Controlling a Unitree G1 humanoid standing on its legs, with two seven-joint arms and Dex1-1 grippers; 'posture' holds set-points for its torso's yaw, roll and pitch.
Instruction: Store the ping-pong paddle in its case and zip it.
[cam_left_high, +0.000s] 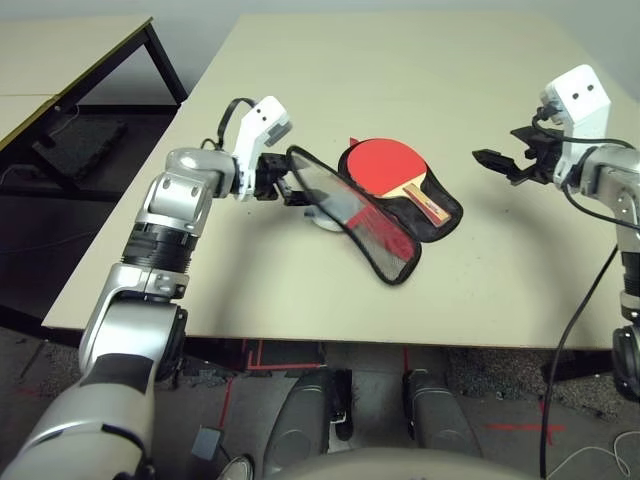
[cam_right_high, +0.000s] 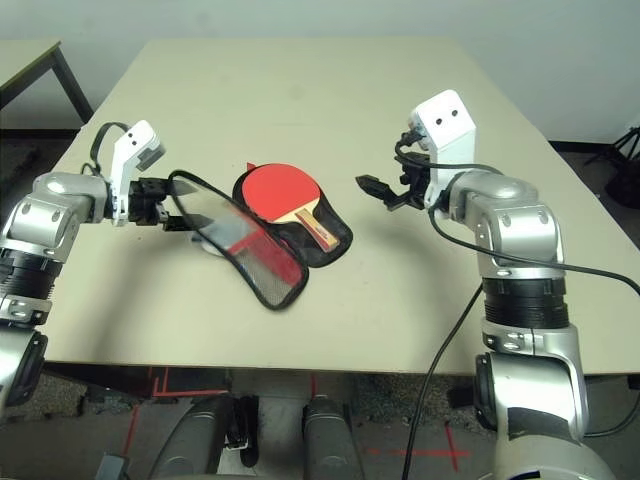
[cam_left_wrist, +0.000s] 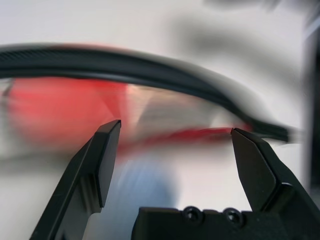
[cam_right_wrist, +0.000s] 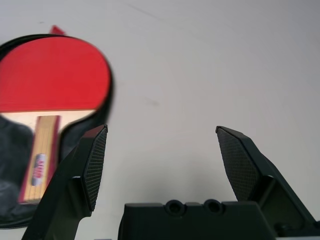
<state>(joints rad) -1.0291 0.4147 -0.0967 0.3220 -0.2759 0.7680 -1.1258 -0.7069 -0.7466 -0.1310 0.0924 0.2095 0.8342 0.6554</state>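
Observation:
The ping-pong paddle (cam_left_high: 385, 165) lies face up in the lower half of the open case (cam_left_high: 443, 222), its wooden handle (cam_right_wrist: 40, 155) pointing toward the table's front. The case's mesh lid (cam_left_high: 350, 215) stands tilted up on the paddle's left side. My left gripper (cam_left_high: 293, 188) is at the lid's upper rim with its fingers (cam_left_wrist: 102, 155) wide apart and the black rim (cam_left_wrist: 150, 70) running just beyond the tips. My right gripper (cam_right_high: 375, 188) hovers open above bare table to the right of the case, holding nothing. A pale thing (cam_left_high: 325, 222) lies under the lid.
The beige table (cam_left_high: 300, 300) has its front edge close to me and its left edge just behind my left forearm. A second table (cam_left_high: 70, 50) stands to the far left across a gap. A black cable (cam_right_high: 450, 330) hangs from my right arm.

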